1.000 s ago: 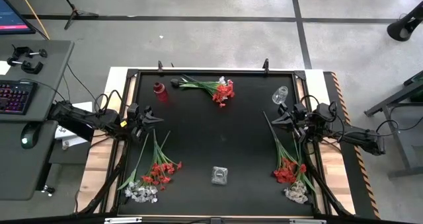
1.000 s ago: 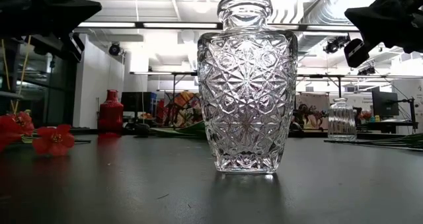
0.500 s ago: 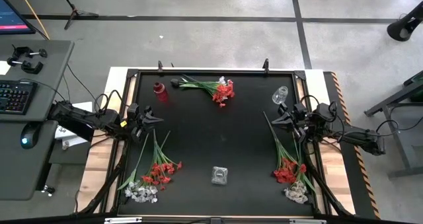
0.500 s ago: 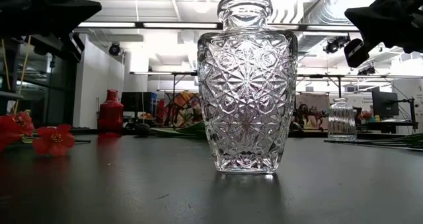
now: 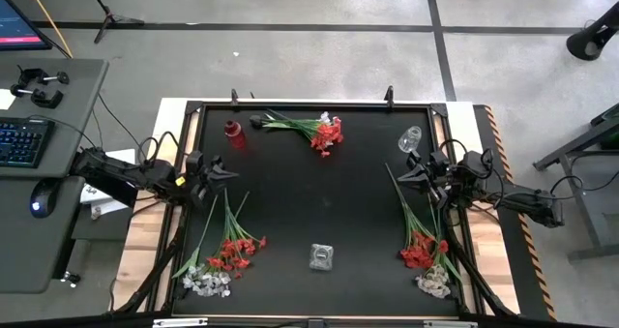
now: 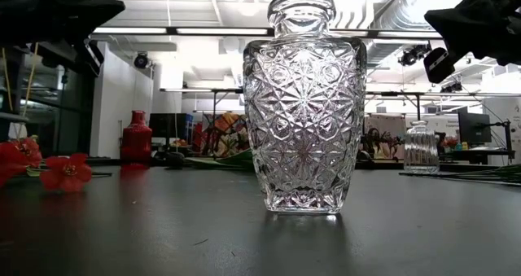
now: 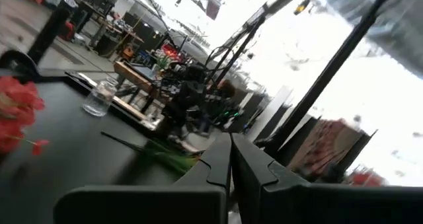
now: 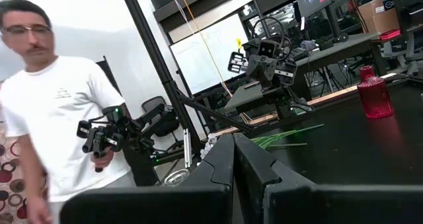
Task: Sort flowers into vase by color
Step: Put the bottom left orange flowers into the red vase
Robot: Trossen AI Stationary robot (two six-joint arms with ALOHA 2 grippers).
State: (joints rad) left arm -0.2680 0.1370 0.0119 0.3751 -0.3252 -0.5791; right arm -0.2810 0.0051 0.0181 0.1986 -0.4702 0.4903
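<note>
**A:** Looking down, what carries everything?

**B:** A black table [image 5: 319, 197] on a grey concrete floor [image 5: 319, 62], with a desk [image 5: 48, 173] holding a keyboard [image 5: 19, 141] off its left edge. The level view shows a bright workshop with ceiling lights behind.

**A:** And the arms?

**B:** The left gripper [image 5: 224, 171] hangs at the left edge, the right gripper [image 5: 406, 174] at the right edge. Each wrist view shows its two dark fingers pressed together with nothing between them.

**A:** Where are the flowers?

**B:** Three bunches. One [image 5: 224, 251] lies near the front left corner, red and white heads toward the front. One [image 5: 424, 236] lies along the right edge, stems running under the right gripper. One [image 5: 311, 129] lies near the back edge, red heads pointing right.

**A:** The vases?

**B:** A cut-glass vase [image 5: 322, 257] stands upright near the front edge, filling the level view [image 6: 304, 105]. A red vase [image 5: 235, 133] stands near the back left corner, a small clear vase [image 5: 411, 138] near the back right corner.

**A:** Anything hard to read?

**B:** A person in a white shirt [image 8: 63, 112] holding a dark device stands beyond the table in the right wrist view, cut off at the frame. The left wrist view is blurred; I cannot tell which flower the red patch at its edge is.
</note>
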